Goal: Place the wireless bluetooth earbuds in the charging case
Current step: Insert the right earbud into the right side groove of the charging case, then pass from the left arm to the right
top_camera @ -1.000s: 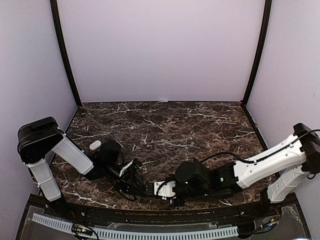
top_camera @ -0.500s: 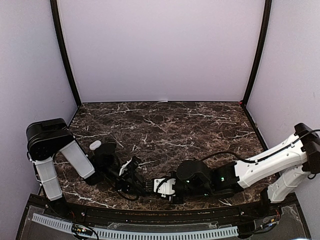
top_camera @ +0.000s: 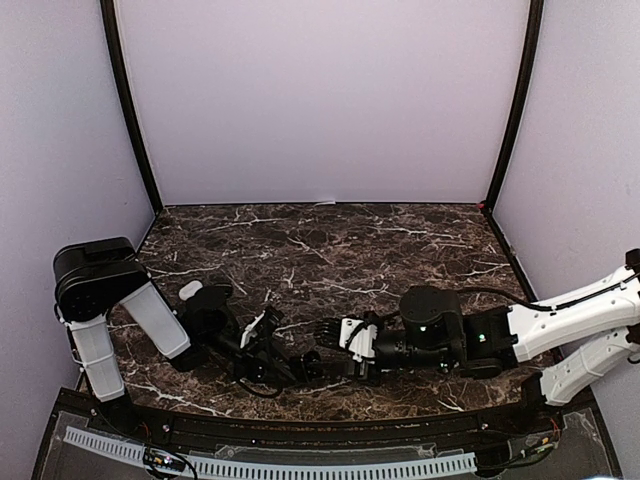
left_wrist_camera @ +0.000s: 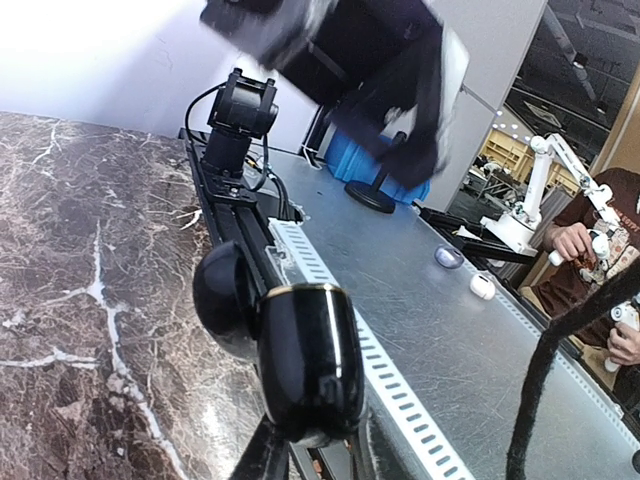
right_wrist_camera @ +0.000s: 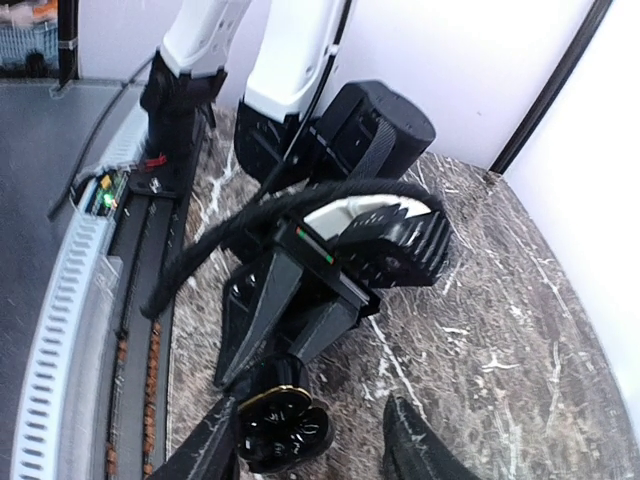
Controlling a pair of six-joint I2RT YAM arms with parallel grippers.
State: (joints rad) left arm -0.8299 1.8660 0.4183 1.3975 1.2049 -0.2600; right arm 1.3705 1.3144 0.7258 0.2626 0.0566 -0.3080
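Right gripper (top_camera: 322,330) withdrew upward, fingers (right_wrist_camera: 405,450) apparently spread off charging case (right_wrist_camera: 283,430).

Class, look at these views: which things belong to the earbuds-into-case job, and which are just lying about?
Job in hand: black charging case, lid open, gripped by the left gripper; right gripper, jaws apart, close by.
Lying about: white oval thing on the marble table, untouched beside the left arm.
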